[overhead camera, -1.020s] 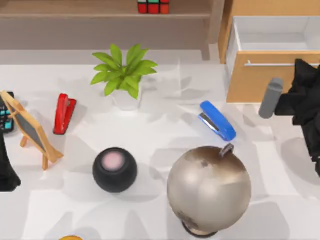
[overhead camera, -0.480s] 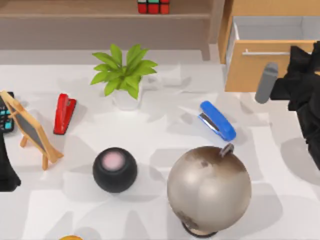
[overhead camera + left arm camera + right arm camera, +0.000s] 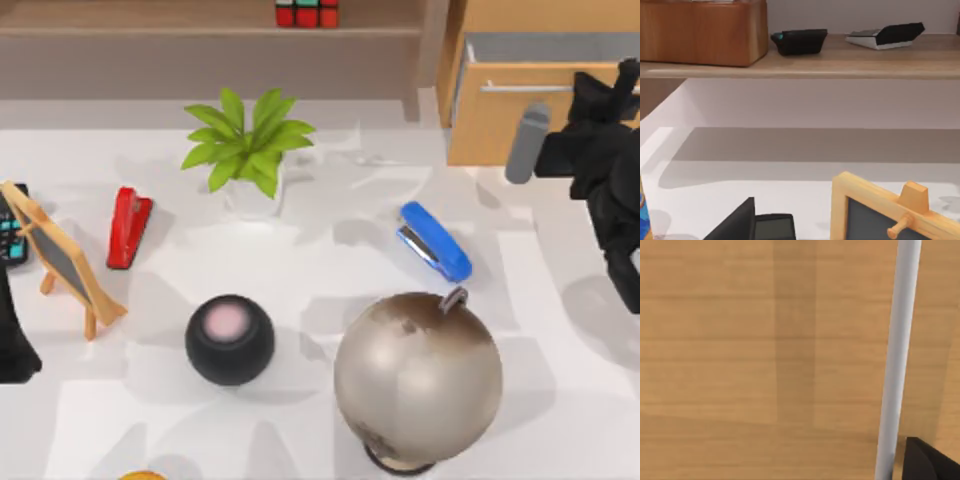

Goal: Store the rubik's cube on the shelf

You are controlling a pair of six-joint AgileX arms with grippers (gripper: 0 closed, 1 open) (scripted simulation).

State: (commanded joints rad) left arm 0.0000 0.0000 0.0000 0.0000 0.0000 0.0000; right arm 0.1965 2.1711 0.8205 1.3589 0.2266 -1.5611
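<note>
Resting on the shelf at the back of the bench, near the upright post: the rubik's cube, red squares facing the camera, well apart from both arms. Pressed against the orange-tan drawer front at the bench's right rear, close to the silver handle: the right gripper, black, at the end of the right arm; opening of its fingers cannot be told, nor anything held. Seen from the right wrist: wood grain of the drawer front very close, the silver handle crossing it, a black gripper tip just beside the bar. Parked at the left edge of the bench: the left arm, beside a small wooden-framed chalkboard. Scattered across the bench: potted green plant, red stapler, blue stapler, black round speaker, large globe. Seen from the left wrist: the shelf board, a brown wooden box and two dark devices on it, the chalkboard frame nearby.
</note>
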